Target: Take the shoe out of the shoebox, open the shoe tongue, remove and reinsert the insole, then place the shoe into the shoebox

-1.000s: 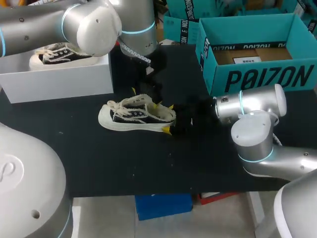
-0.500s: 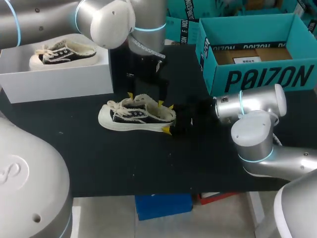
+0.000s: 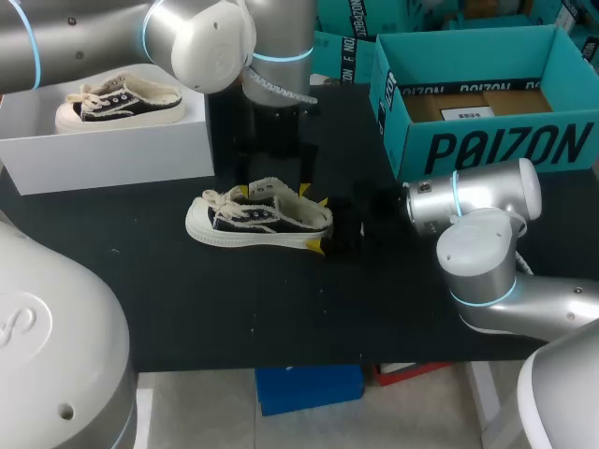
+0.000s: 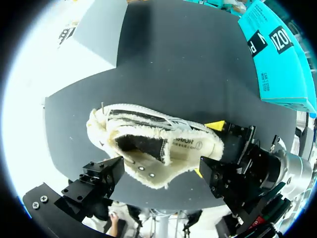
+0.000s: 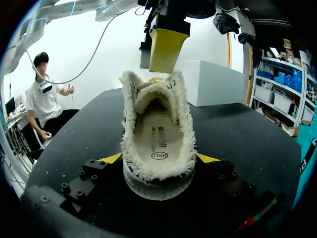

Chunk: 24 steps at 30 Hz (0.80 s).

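One shoe point(image 3: 260, 221), black w/ frayed cream trim

Two shoes: one shoe point(image 3: 257, 217) on the table point(image 3: 187, 309), a second shoe point(image 3: 117, 101) in the white shoebox point(image 3: 112, 150). Two boxes on the table: that white shoebox and one open teal box point(image 3: 496, 145). Two grippers, the left gripper point(image 3: 274, 192) and the right gripper point(image 3: 320, 224), each with two yellow-tipped fingers point(image 5: 166, 47), four in all.

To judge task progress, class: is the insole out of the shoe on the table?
No, the insole lies flat inside the shoe, its printed surface showing.
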Motion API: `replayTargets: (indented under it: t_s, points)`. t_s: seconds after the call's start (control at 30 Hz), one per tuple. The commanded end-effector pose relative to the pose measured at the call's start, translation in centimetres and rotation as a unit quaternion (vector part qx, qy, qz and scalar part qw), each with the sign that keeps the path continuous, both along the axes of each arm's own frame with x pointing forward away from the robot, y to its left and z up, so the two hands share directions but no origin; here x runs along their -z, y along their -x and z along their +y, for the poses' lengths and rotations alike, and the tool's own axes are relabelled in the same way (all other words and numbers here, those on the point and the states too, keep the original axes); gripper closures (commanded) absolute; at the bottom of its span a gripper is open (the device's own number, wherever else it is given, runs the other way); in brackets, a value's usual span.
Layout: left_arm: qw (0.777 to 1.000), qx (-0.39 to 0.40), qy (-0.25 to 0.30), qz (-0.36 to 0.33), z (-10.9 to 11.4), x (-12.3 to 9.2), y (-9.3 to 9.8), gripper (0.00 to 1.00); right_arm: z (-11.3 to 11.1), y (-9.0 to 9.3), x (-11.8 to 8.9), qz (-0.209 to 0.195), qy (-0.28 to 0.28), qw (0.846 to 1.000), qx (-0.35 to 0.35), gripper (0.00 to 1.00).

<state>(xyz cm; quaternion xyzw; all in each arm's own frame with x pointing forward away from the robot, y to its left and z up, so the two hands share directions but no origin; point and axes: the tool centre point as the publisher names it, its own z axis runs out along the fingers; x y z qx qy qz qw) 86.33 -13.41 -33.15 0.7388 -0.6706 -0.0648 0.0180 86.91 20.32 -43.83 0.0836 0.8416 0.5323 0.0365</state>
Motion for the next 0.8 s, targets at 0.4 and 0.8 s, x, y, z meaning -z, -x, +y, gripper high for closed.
replayTargets:
  t_s: [0.4,0.8]
  points:
    - [0.993,0.107,-0.046,-0.019,-1.1,0.9,0.6,0.00,0.2,-0.2,0.1,0.001,0.001,1.000,0.001,1.00]
    - [0.983,0.132,-0.123,-0.033,-1.6,2.5,0.6,0.00,0.2,-0.2,0.1,0.001,0.001,1.000,0.001,1.00]
